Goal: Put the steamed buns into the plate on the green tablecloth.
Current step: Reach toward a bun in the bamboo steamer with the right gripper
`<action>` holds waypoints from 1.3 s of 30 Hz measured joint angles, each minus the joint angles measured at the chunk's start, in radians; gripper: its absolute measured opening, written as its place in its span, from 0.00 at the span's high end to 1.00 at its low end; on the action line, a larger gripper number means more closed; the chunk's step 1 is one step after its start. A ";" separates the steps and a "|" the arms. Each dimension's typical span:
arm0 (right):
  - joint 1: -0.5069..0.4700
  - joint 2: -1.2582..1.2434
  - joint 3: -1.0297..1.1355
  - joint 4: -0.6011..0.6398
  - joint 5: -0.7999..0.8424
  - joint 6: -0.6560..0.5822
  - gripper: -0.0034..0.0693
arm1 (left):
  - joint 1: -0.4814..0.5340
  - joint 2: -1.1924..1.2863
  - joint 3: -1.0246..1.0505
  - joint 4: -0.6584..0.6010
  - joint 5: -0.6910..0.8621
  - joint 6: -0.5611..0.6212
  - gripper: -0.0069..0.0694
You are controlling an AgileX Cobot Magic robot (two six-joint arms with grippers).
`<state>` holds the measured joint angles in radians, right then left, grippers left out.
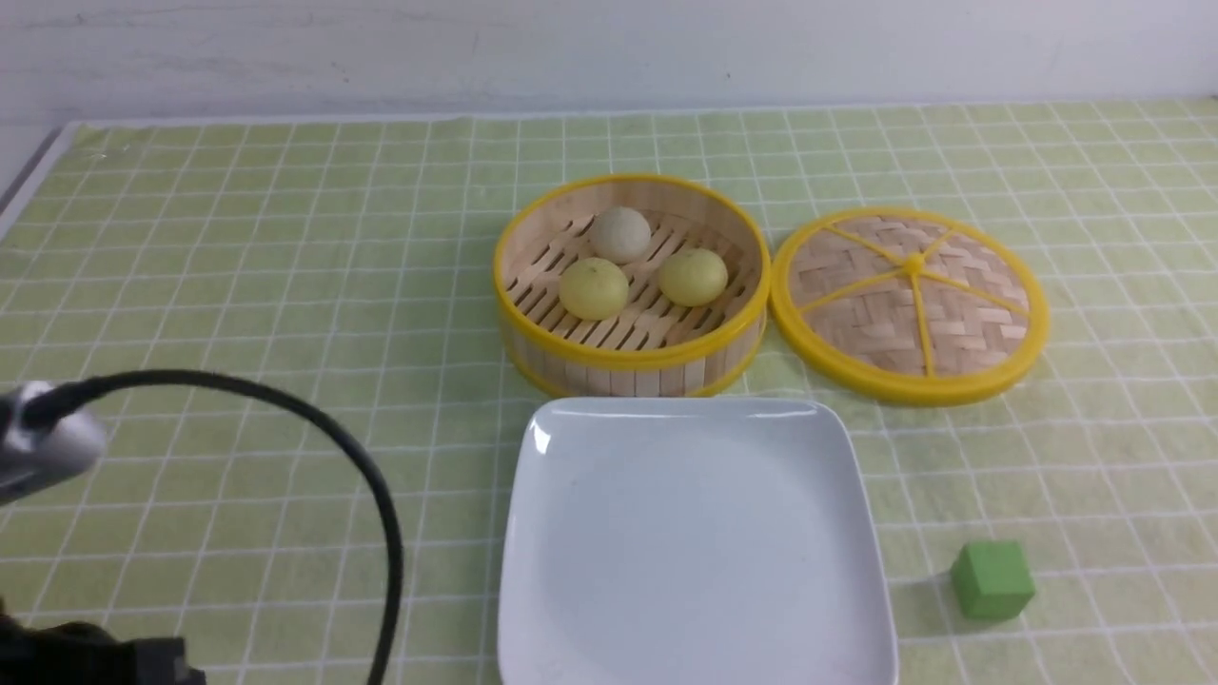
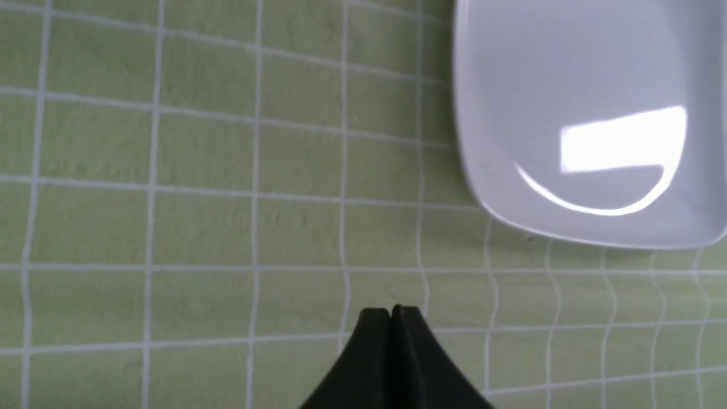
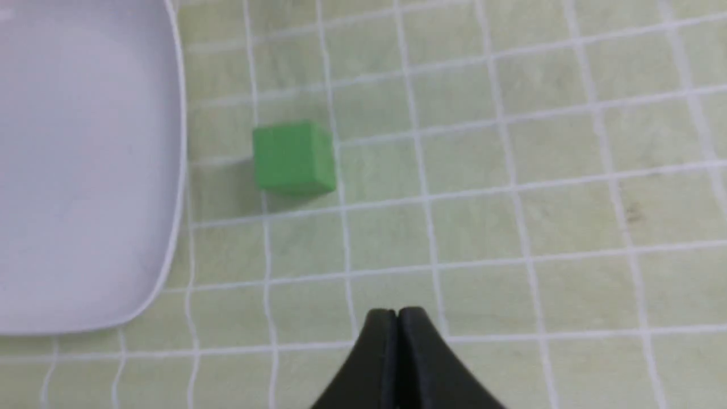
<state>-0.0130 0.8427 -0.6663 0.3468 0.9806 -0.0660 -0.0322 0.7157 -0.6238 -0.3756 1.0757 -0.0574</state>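
Steamed buns (image 1: 594,288): three, far steamer (image 1: 628,366). My left end effector (image 2: 391,311), right end effector (image 3: 396,312): closed, empty. Round domes may slip a pinch.

The grey-white bun (image 1: 620,234) sits at the back of the open steamer (image 1: 628,357), with two pale yellow buns (image 1: 593,288) side by side before it, all round and apart. The plate (image 1: 695,542), white, square and glossy, lies flat just before the steamer on the grid-lined green cloth (image 1: 238,238).
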 joint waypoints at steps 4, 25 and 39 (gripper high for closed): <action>0.002 0.176 -0.045 0.255 -0.001 -0.252 0.94 | 0.000 0.109 0.000 -0.001 -0.042 0.037 0.91; 0.329 1.210 -1.088 0.245 -0.150 -0.387 0.41 | 0.000 0.202 -0.004 -0.014 -0.148 0.057 0.88; 0.347 1.476 -1.314 0.159 -0.270 -0.364 0.45 | 0.000 0.202 -0.005 -0.014 -0.158 0.057 0.85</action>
<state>0.3340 2.3183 -1.9802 0.5060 0.7109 -0.4303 -0.0322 0.9179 -0.6285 -0.3901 0.9181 0.0000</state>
